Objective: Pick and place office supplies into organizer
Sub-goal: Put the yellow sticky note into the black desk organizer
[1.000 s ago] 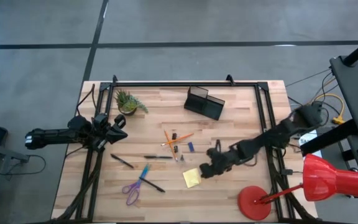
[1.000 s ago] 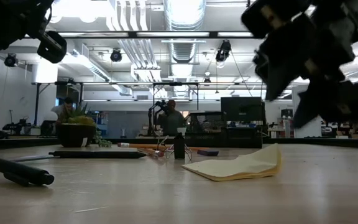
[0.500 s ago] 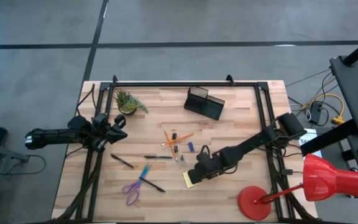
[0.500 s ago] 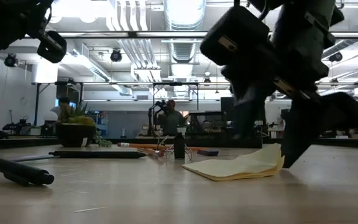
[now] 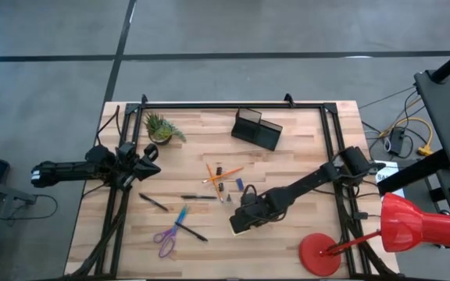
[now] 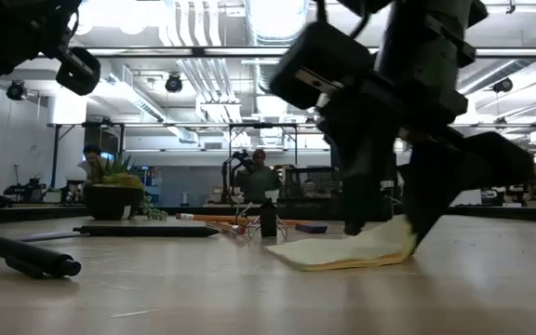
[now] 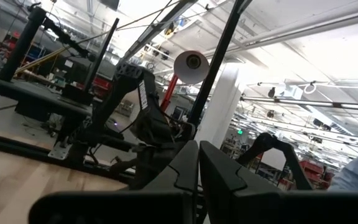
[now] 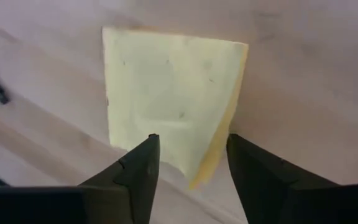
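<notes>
Yellow pad point(image 8: 173, 102) flat on desk point(image 5: 303, 148); right tool point(image 8: 188, 163) wide, straddling corner; left tool point(image 7: 198, 163) closed, empty, at desk edge.

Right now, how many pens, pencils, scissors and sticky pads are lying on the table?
Black pens: 3
Orange pencils: 2
Scissors: 1
Yellow sticky pad: 1
Total: 7

The wooden table point(image 5: 303, 148) carries a plant point(image 5: 159, 128), organizer point(image 5: 257, 128), scissors point(image 5: 165, 238) (purple-handled) and sticky-note pad point(image 8: 173, 118).
</notes>
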`<state>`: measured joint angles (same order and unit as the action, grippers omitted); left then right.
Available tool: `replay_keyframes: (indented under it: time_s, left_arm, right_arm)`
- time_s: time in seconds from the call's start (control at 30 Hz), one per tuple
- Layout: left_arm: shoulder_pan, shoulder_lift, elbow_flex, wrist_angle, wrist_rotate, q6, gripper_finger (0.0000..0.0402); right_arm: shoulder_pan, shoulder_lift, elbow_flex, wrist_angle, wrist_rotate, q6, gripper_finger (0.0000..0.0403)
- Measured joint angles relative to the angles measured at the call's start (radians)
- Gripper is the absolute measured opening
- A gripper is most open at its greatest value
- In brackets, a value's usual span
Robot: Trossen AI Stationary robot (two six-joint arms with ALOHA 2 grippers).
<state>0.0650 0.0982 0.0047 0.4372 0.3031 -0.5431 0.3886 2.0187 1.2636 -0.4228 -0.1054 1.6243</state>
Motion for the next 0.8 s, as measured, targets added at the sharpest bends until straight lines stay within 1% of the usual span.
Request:
replay_keyframes:
  time_s: [0.1, 0.17, 0.23, 0.37, 0.4, 0.47, 0.57, 0.6, 0.73, 0.8]
  left_arm:
    - [0.000, -0.001, 0.000, 0.000, 0.000, 0.000, 0.0000]
    - [0.000, -0.001, 0.000, 0.000, 0.000, 0.000, 0.0000]
    - [0.000, -0.001, 0.000, 0.000, 0.000, 0.000, 0.0000]
    - [0.000, -0.001, 0.000, 0.000, 0.000, 0.000, 0.0000]
    - [0.000, -0.001, 0.000, 0.000, 0.000, 0.000, 0.0000]
    - [0.000, -0.001, 0.000, -0.001, 0.000, 0.000, 0.0000]
    - [0.000, 0.000, 0.000, -0.001, 0.000, 0.000, 0.0000]
    - [0.000, -0.001, 0.000, 0.000, 0.000, 0.000, 0.0000]
    - [0.000, -0.001, 0.000, -0.001, 0.000, 0.000, 0.0000]
    - [0.000, -0.001, 0.000, 0.000, 0.000, 0.000, 0.0000]
  right_arm:
    - [-0.003, 0.024, 0.032, -0.001, -0.003, -0.025, 0.0164]
    - [-0.006, 0.034, 0.044, -0.017, -0.006, -0.033, 0.0147]
    - [-0.007, 0.035, 0.044, -0.030, -0.007, -0.043, 0.0116]
    - [-0.008, 0.036, 0.038, -0.045, 0.023, -0.055, 0.0033]
    - [-0.008, 0.036, 0.037, -0.045, 0.034, -0.057, 0.0021]
    - [-0.008, 0.035, 0.037, -0.045, 0.061, -0.052, 0.0013]
    - [-0.003, 0.015, 0.037, -0.053, 0.151, -0.037, 0.0009]
    - [-0.001, 0.007, 0.042, -0.076, 0.207, -0.039, 0.0008]
    - [-0.015, -0.067, 0.107, -0.293, 0.421, -0.067, 0.0008]
    - [-0.015, -0.126, 0.156, -0.426, 0.503, -0.075, 0.0008]
